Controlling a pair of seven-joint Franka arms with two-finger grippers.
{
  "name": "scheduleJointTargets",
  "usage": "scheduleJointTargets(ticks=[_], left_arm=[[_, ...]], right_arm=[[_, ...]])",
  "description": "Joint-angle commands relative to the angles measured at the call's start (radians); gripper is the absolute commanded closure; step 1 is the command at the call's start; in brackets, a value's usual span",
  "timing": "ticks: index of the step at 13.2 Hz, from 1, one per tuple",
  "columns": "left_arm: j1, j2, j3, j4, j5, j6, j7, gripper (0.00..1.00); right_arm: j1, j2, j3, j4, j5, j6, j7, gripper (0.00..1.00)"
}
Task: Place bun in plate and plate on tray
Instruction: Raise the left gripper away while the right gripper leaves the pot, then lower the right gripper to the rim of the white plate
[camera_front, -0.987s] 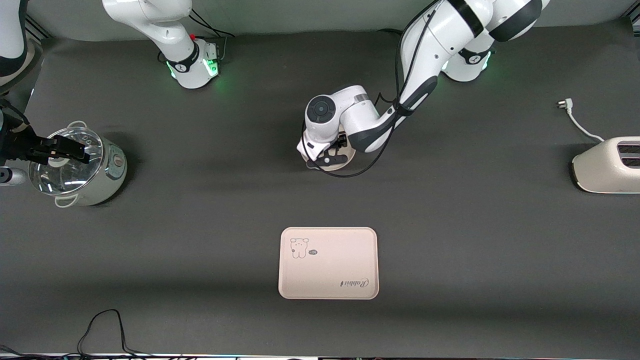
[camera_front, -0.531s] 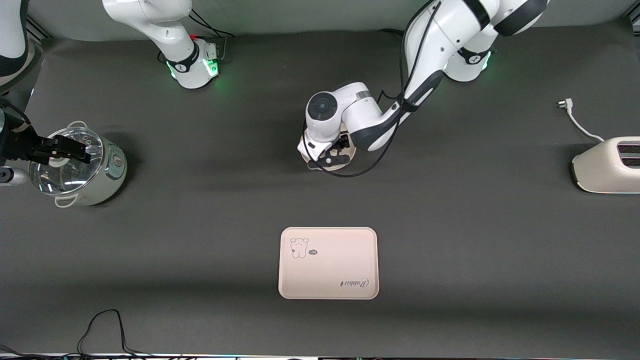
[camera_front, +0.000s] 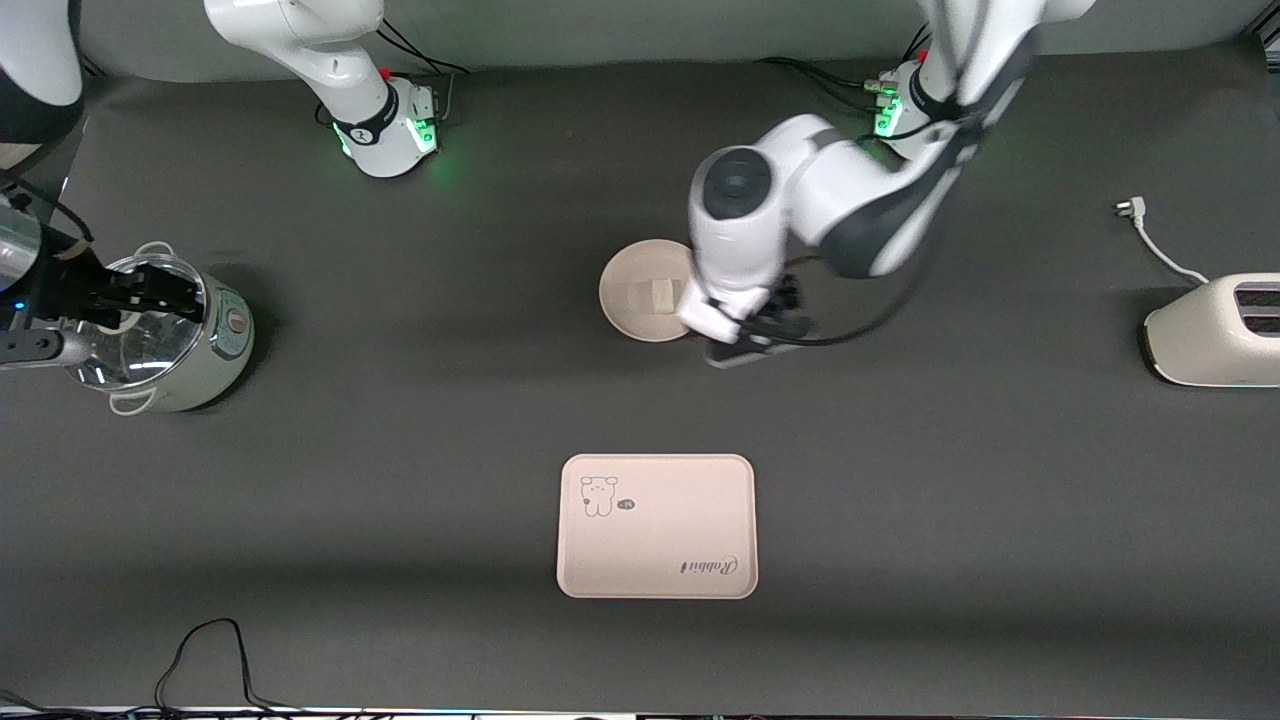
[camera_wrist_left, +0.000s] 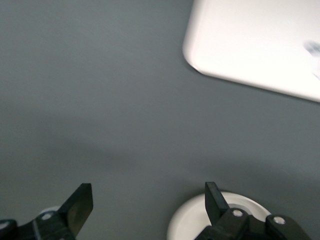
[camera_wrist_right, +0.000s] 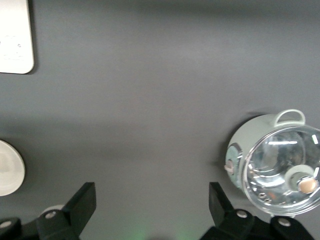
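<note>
Resting in plate: the bun (camera_front: 660, 293) lies near the middle of the plate (camera_front: 628, 308), so the first half of the task looks done.
Left gripper: the left gripper (camera_front: 757, 338) hangs with its fingers (camera_wrist_left: 80, 206) spread wide and nothing between them, over bare table just beside the plate's rim, on the side toward the left arm's end.
Plate from this hand: well below the fingertips; the left wrist view shows part of its rim (camera_wrist_left: 187, 220) under one finger.
Tray: the tray (camera_front: 656, 526) lies flat and bare, well apart from the left gripper and nearer the front camera than the plate, with the cartoon animal and lettering uncovered.
Right gripper: the right gripper (camera_front: 140, 295) waits with wide fingers over the glass-lidded pot (camera_front: 165, 345) at the right arm's end, holding nothing.
Left to do: the plate is not yet on the tray; by the look of things it must be gripped at the rim, carried level so the bun stays put, and set down inside the tray's edge.
Bystander: a toaster (camera_front: 1215, 330) sits at the left arm's end, well apart from either hand.
</note>
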Motion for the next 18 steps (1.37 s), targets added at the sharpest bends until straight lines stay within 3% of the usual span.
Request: scheduleJointTargets(ticks=[1,4,6,10,13,14,15,17,18], left_arm=[[0.18,-0.093,-0.012,0.009,-0.025,-0.144,0.215,0.0],[0.358,-0.148,-0.012,0.059,-0.064,-0.215,0.437,0.0],[0.39,-0.15,-0.012,0.095,-0.077,-0.247,0.478,0.0],[0.519,-0.176,-0.006,0.191,-0.14,-0.359,0.672,0.0],[0.603,-0.214,0.0,0.204,-0.149,-0.399,0.796,0.0],[0.596,-0.238,0.038,0.202,-0.179,-0.417,0.844,0.0],[0.558,-0.269,0.119,0.199,-0.219,-0.431,0.893,0.0],[0.318,-0.321,0.402,0.187,-0.274,-0.433,0.955,0.0],[0.214,-0.34,0.507,0.178,-0.293,-0.433,0.964,0.0]], right_arm=[[0.111,-0.056,-0.005,-0.071,0.041,0.004,0.148,0.0],[0.267,-0.077,-0.005,-0.092,0.087,0.004,0.307,0.0],[0.33,-0.081,-0.003,-0.121,0.17,0.023,0.357,0.0],[0.548,-0.081,-0.005,-0.16,0.166,0.121,0.589,0.0],[0.687,-0.082,-0.003,-0.204,0.163,0.206,0.761,0.0],[0.715,-0.082,-0.002,-0.213,0.163,0.215,0.777,0.0],[0.735,-0.087,-0.002,-0.227,0.163,0.227,0.779,0.0],[0.746,-0.135,0.001,-0.303,0.164,0.281,0.773,0.0],[0.746,-0.175,0.001,-0.38,0.164,0.342,0.762,0.0]])
